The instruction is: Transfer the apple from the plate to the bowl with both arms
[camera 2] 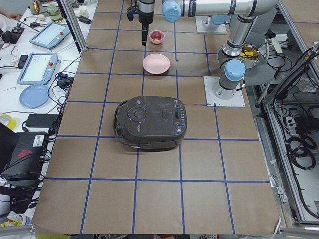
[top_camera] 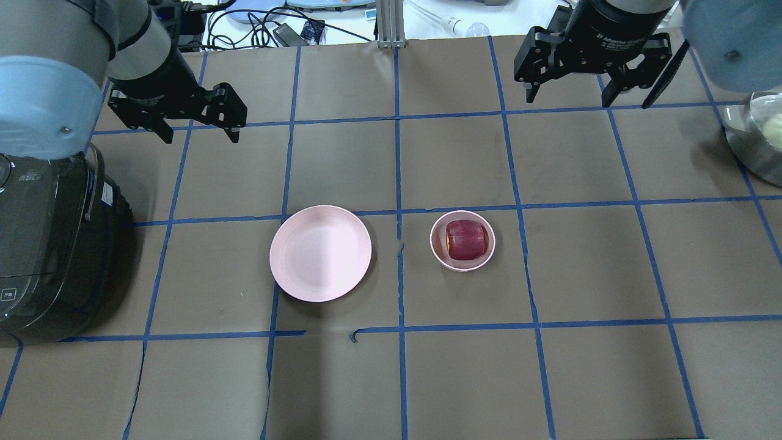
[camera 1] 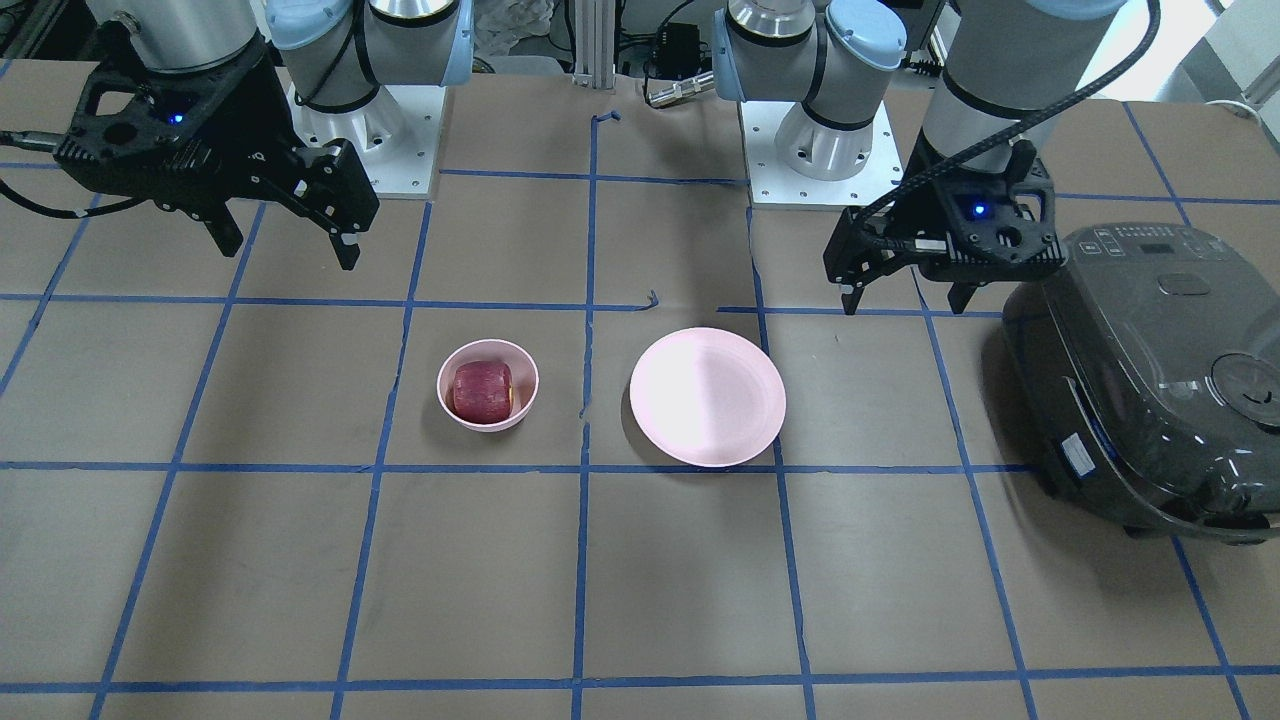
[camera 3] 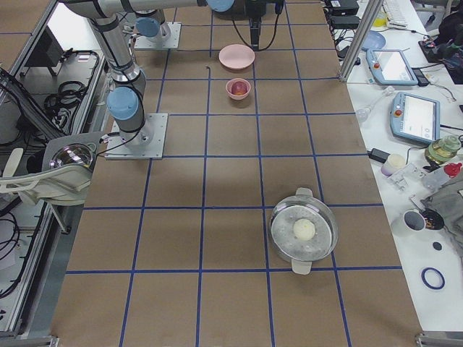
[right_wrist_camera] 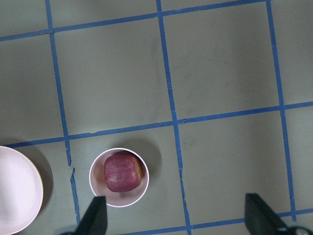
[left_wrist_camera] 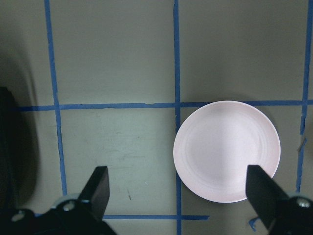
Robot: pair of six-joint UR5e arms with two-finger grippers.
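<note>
The dark red apple (camera 1: 483, 390) lies inside the small deep pink bowl (camera 1: 529, 398); it also shows in the overhead view (top_camera: 465, 238) and the right wrist view (right_wrist_camera: 123, 171). The wide pink plate (camera 1: 707, 397) sits empty beside the bowl (top_camera: 462, 266), a short gap between them. My left gripper (top_camera: 200, 135) is open and empty, raised behind the plate (left_wrist_camera: 226, 151). My right gripper (top_camera: 568, 98) is open and empty, raised well behind the bowl (right_wrist_camera: 117, 203).
A dark rice cooker (top_camera: 43, 244) stands at the table's left end, close to my left arm. A steel pot (top_camera: 757, 134) with a pale round object in it stands at the far right. Blue tape lines grid the brown table.
</note>
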